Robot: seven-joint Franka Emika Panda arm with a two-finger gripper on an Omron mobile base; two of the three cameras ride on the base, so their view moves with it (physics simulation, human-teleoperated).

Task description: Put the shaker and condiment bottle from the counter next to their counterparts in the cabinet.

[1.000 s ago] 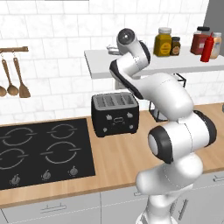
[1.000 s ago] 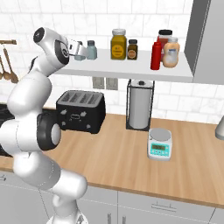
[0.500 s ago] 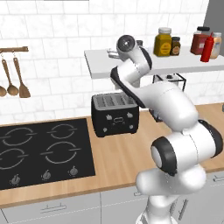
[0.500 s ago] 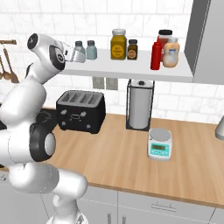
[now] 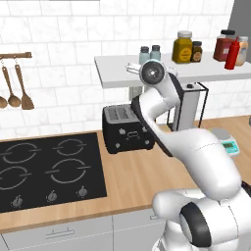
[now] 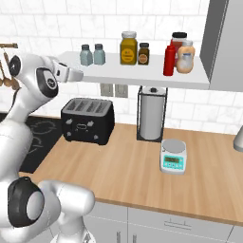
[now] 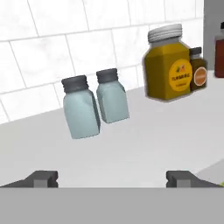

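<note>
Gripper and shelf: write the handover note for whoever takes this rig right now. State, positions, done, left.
Gripper: open, holding nothing, at the left end of the cabinet shelf, fingertips wide apart and short of the shakers.
Shakers: two pale blue-grey shakers stand upright side by side on the shelf, close together; which one came from the counter cannot be told.
Condiment bottle: on the shelf, right beside the peach bottle.
Done: both items appear placed next to their counterparts.
Left: probably only to withdraw the arm clear of the shelf.
</note>
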